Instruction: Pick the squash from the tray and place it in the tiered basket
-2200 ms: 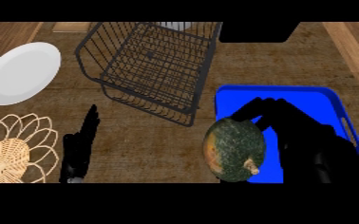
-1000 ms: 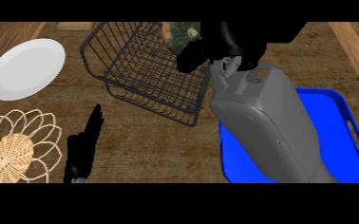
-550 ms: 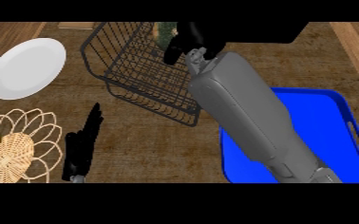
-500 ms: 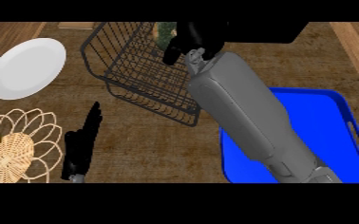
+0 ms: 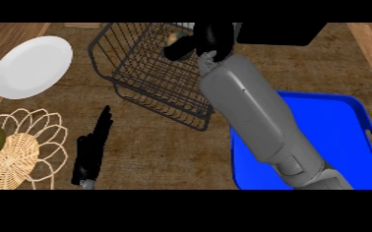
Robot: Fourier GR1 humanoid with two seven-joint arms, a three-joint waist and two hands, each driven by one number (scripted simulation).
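I see my right hand (image 5: 207, 42) over the basket (image 5: 149, 76), its fingers (image 5: 181, 49) curled around the squash (image 5: 174, 38), which is mostly hidden. My left hand (image 5: 91, 150) rests open on the counter (image 5: 160, 152), beside the wicker holder.

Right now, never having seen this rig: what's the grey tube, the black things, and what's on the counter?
This is one view from the robot's head, looking steeply down at a wooden counter. The grey tube is the robot's right forearm; the black shape at its end is the right hand, reaching over the black wire tiered basket. Its fingers are curled, and a small patch of the squash shows beside them, so it seems to hold the squash over the basket. The thin black shape lower left is the left hand, open and resting. Also there: a blue tray at right, a white plate at left, and a woven wicker holder at lower left.
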